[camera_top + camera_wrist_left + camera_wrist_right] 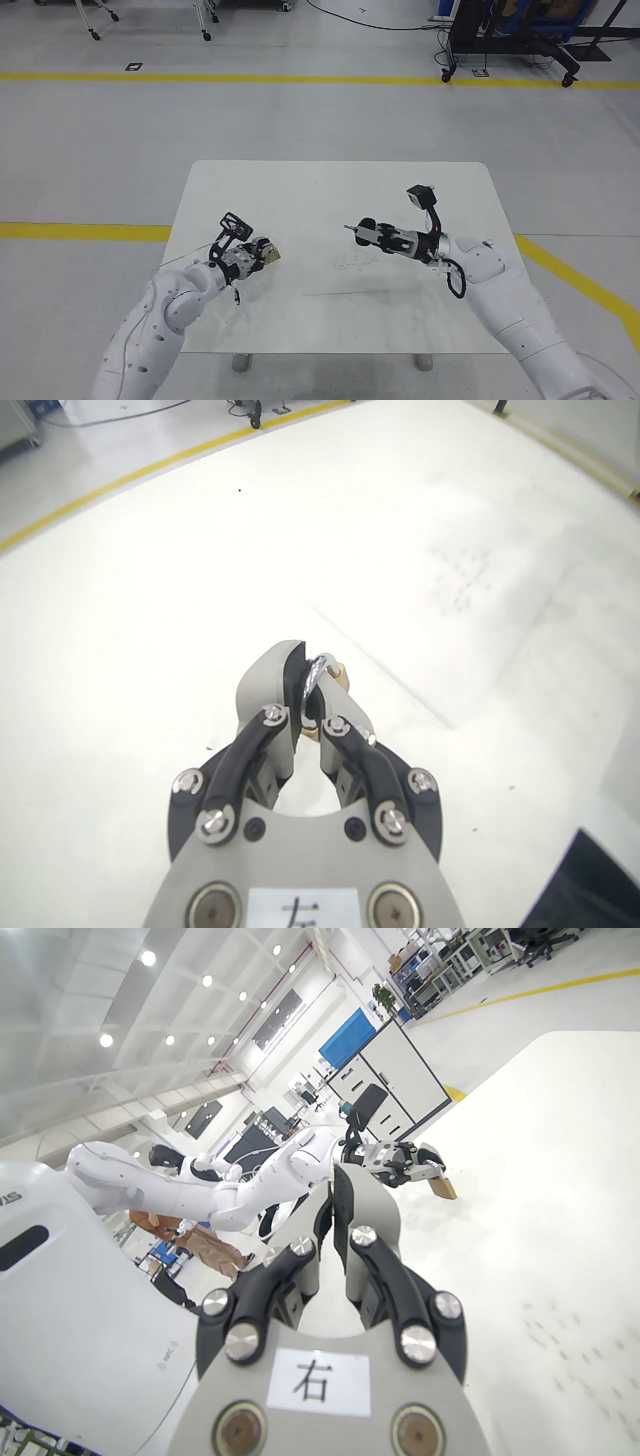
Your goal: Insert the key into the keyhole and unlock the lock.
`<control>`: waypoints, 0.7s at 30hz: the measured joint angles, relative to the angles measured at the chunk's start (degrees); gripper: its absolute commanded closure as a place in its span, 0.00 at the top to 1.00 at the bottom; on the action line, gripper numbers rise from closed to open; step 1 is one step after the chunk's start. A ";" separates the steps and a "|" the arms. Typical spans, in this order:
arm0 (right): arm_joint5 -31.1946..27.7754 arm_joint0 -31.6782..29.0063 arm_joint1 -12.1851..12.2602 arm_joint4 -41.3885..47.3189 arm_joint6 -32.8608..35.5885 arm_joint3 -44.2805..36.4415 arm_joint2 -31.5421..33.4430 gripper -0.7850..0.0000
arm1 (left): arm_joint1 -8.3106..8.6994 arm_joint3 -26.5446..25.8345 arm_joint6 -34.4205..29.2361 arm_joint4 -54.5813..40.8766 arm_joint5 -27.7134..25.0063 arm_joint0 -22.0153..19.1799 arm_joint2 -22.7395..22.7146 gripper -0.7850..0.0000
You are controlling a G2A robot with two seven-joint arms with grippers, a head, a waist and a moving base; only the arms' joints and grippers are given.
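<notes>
1. The left gripper [262, 254] hangs over the near-left part of the white table [330, 190]. Its jaws are clamped on a brass padlock [271, 256].
2. In the left wrist view, the left gripper [312, 665] pinches the padlock's silver shackle [316, 672] between its pads. The brass padlock [344, 680] shows past the fingertips, off the tabletop.
3. The right gripper [366, 233] is over the middle-right of the table, higher than the left one and pointing towards it. The two are well apart.
4. A thin silvery key [351, 229] sticks out of the right gripper's tip towards the padlock. It is not touching the padlock.
5. In the right wrist view, the right gripper [334, 1188] has its jaws pressed together, and the key itself is hidden between the pads.
6. The same view shows the left gripper [432, 1167] farther off, with the brass padlock [444, 1186] jutting from it above the table.
7. Faint grey scuff marks [355, 262] lie on the table between the two grippers.
</notes>
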 measured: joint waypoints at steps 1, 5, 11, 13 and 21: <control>0.37 0.07 -0.20 -1.04 -1.67 0.36 -0.27 0.00 | -0.20 1.03 -1.62 -4.60 0.45 -0.81 -0.01 0.00; 1.70 0.92 -1.18 -5.12 -8.13 1.73 -1.87 0.00 | -1.48 6.46 -6.93 -27.89 3.62 -4.91 0.60 0.00; 4.97 2.12 -1.96 -14.62 -15.69 1.09 -2.82 0.00 | -2.99 13.80 -16.62 -54.29 6.94 -11.42 3.22 0.00; 4.99 2.09 -1.95 -14.49 -15.60 1.08 -2.78 0.00 | -2.99 13.96 -17.02 -55.07 6.89 -11.56 3.31 0.00; 5.22 1.99 -1.98 -14.35 -15.66 0.94 -2.86 0.00 | -3.23 15.15 -16.21 -56.99 9.94 -10.51 3.41 0.00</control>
